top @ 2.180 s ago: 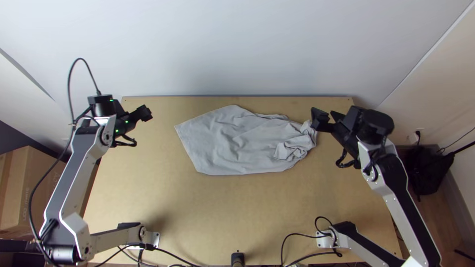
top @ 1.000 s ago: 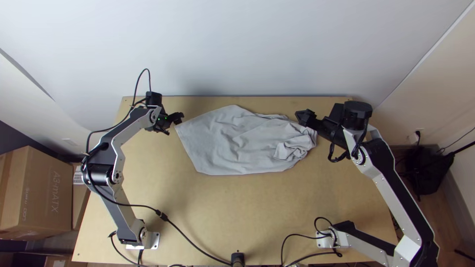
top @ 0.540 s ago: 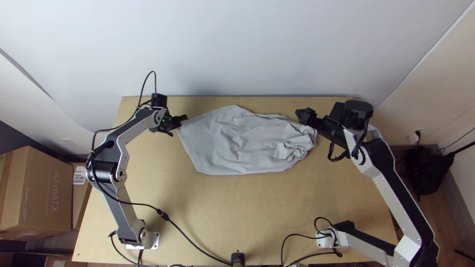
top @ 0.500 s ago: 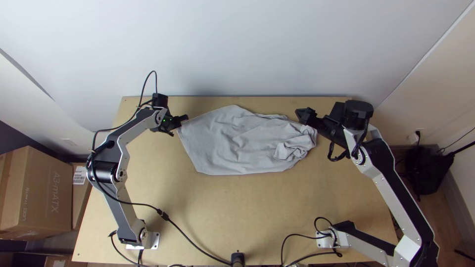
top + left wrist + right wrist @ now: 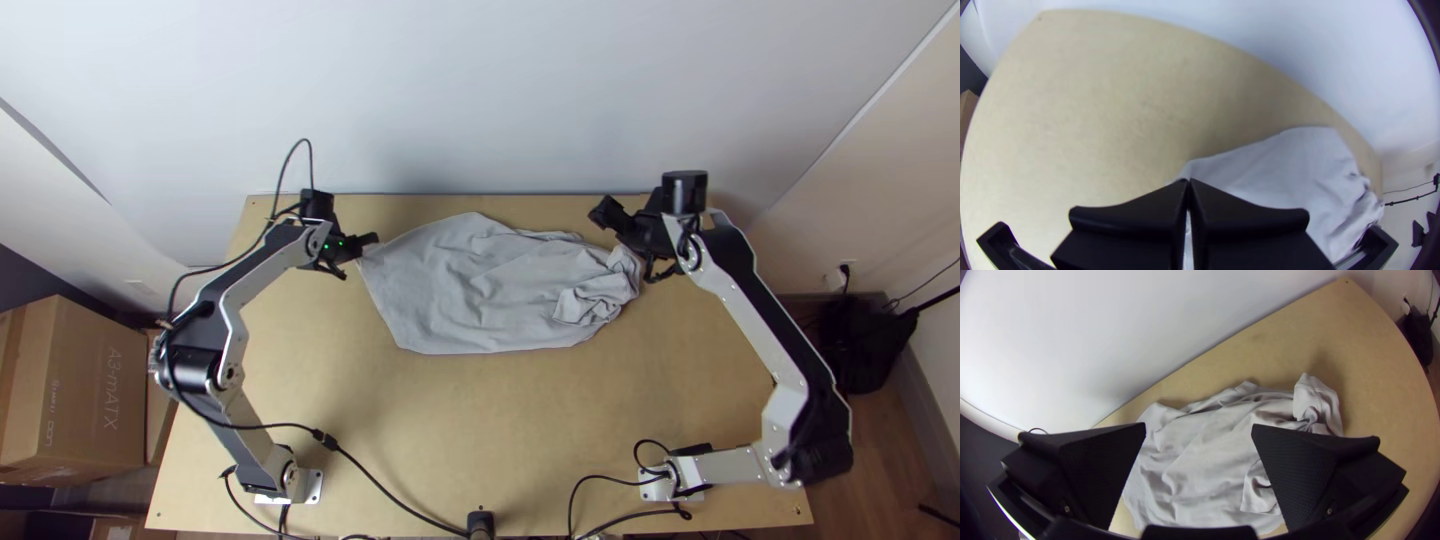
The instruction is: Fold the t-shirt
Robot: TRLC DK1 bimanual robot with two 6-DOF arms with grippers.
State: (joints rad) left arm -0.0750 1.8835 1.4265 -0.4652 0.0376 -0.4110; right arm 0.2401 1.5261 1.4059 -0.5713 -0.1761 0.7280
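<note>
The grey t-shirt [image 5: 470,290] lies off the bench's middle towards 12 o'clock, its face rumpled, its 3 o'clock end bunched into a thick knot of folds. It should handle light, soft and limp, neither slippery nor fragile, sagging wherever it isn't held. The straight edge on the 9 o'clock side looks the best hold, a corner at each end; the bunched end probably wants teasing open first, as a pinch there could catch several layers. The cloth looks like matt, fine knit.

The left claw [image 5: 1188,181] is closed at the 10 o'clock corner, apparently pinching a little fabric. The right claw [image 5: 1199,430] is wide open at 2 o'clock, its wedge-shaped black pads [image 5: 1300,470] finely dimpled. The bench [image 5: 470,420] is smooth pale wood, flat and straight-edged.
</note>
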